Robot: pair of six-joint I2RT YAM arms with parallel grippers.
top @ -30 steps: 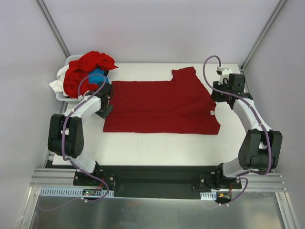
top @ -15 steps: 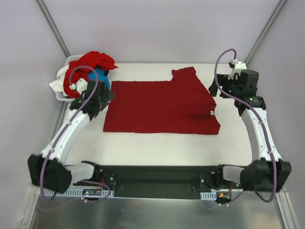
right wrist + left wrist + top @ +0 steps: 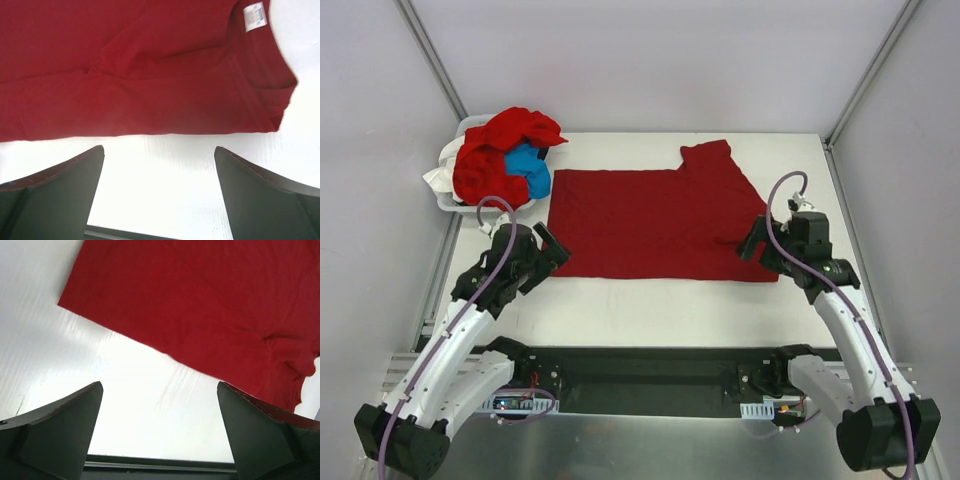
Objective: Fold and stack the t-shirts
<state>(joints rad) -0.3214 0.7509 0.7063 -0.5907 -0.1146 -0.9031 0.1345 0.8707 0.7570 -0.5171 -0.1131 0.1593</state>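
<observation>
T-shirt (image 3: 660, 225): laid flat, long axis left-right.
Left tool (image 3: 542, 252): held apart, empty, at near-left corner.
Right tool (image 3: 756, 240): held apart, empty, at near-right corner.

A white table (image 3: 650, 300) fills the middle of the overhead view, its top matt and faintly ribbed, with a bright patch of glare showing in the left wrist view. A plain back wall (image 3: 650, 60) of pale lilac-grey closes the scene at 12 o'clock, and matching side walls stand at 9 o'clock (image 3: 370, 200) and 3 o'clock (image 3: 920, 220). Slim metal posts rise along the corners at 11 o'clock (image 3: 428, 55) and 1 o'clock (image 3: 878, 65). At 6 o'clock a black plate (image 3: 650, 375) edges the table, flanked by silver rails (image 3: 420, 375), and below it lies a dull, brushed metal sheet (image 3: 640, 445). The light is soft and even, with faint shadows.
</observation>
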